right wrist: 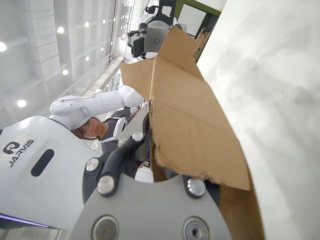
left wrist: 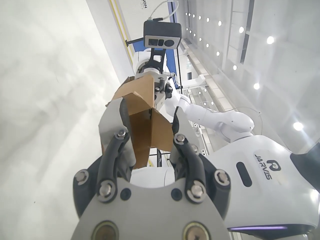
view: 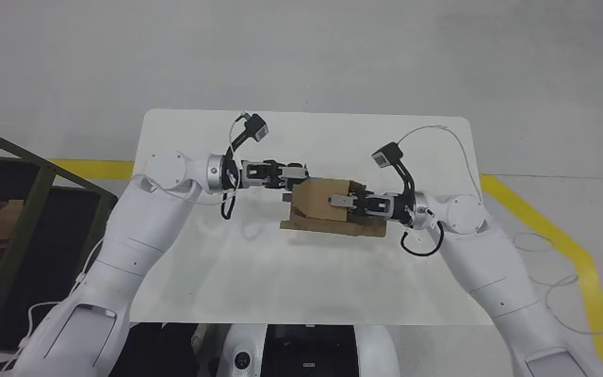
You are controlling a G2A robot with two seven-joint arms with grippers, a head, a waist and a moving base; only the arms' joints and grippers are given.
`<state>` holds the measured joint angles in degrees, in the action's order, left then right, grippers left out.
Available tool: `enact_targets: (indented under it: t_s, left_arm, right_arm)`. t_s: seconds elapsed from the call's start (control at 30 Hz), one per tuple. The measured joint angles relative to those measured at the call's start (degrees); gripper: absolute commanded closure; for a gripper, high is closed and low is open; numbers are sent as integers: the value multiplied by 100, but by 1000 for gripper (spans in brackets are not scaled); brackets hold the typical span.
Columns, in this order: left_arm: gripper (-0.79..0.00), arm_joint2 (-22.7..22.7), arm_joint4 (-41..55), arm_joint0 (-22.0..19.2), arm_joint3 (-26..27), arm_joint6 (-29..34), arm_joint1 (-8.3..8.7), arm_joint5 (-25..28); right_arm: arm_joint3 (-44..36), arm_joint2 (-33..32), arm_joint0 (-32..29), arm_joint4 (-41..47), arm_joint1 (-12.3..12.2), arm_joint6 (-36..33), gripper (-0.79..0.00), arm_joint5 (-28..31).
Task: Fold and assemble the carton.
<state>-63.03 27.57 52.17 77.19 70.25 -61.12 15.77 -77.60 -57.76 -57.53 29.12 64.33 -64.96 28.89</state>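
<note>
Parted left jaws straddle the carton [left wrist: 140, 131], partly hiding it.

i see one carton [view: 311, 198], plain brown corrugated cardboard, held up by the right gripper above about mid table [view: 245, 283]. it's half formed: the body is popped up into a box shape, not closed. a flat panel sticks out along its near side, held up off the table surface. from the left wrist view the carton [left wrist: 142, 126] end is open, flaps splayed outward, darker inside face visible. from the right wrist view the carton [right wrist: 190, 126] shows a broad creased panel with a ragged torn edge, and another flap stands up beyond it.
</note>
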Motion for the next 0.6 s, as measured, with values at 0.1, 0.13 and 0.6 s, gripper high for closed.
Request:
enact_targets:
  t_s: [0.1, 0.13, 0.6]
  left_arm:
    - [-357, 58, 2, -42, -40, -47, -21, 17]
    - [-357, 75, 2, -54, -48, -51, -27, 20]
    - [-357, -79, 94, -65, -119, -46, -13, 182]
  right_arm:
    - [-40, 41, 10, -5, 11, -74, 0, 4]
    - [-56, 55, 12, -12, 13, -102, 0, 5]
    - [-81, 193, 70, -54, 63, -197, 0, -49]
